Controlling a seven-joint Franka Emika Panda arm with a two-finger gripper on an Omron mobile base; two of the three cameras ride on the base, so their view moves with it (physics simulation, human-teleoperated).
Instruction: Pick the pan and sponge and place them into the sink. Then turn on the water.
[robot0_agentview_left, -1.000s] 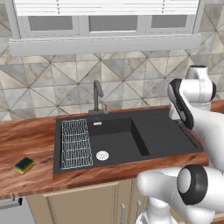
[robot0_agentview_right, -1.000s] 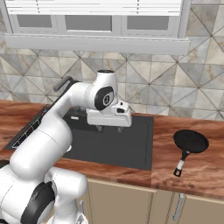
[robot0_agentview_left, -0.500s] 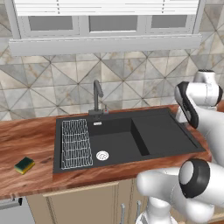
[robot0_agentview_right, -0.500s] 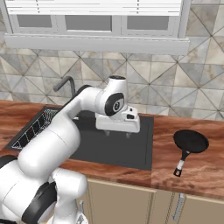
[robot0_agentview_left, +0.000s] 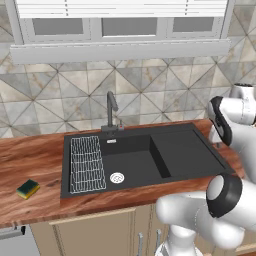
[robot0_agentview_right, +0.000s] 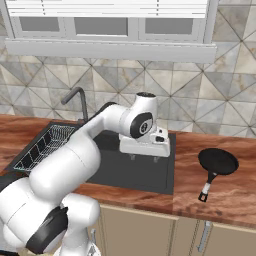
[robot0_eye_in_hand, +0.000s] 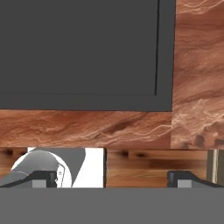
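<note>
Wide-spread and gripping nothing, the robot's two-finger pincer (robot0_agentview_right: 144, 158) hangs at the centre of the right base view, above the right-hand edge of the large matte black rectangular sink (robot0_agentview_right: 150, 180), its small dark finger tips (robot0_eye_in_hand: 186, 177) at the bottom of the hand view over black basin and red-brown wooden counter (robot0_eye_in_hand: 192, 65). At the right of the right base view, the small round black frying pan (robot0_agentview_right: 218, 161) lies flat on the counter, well apart from the pincer, its long thin dark handle (robot0_agentview_right: 208, 184) pointing towards the lower front edge. Far off at the lower left of the left base view, the little yellow sponge with a green scouring top (robot0_agentview_left: 28, 188) sits on the wood beside the sink's white wire rack (robot0_agentview_left: 86, 164); the tall dark grey faucet (robot0_agentview_left: 111, 109) stands behind the basin with no stream falling. Judged from this, the pan is the nearer target and neither item is yet in the sink. To do it well, the arm would likely carry the hand over the handle, turn the jaws across its length, descend with one finger either side, and clamp near the pan body so it tips less when lifted.
</note>
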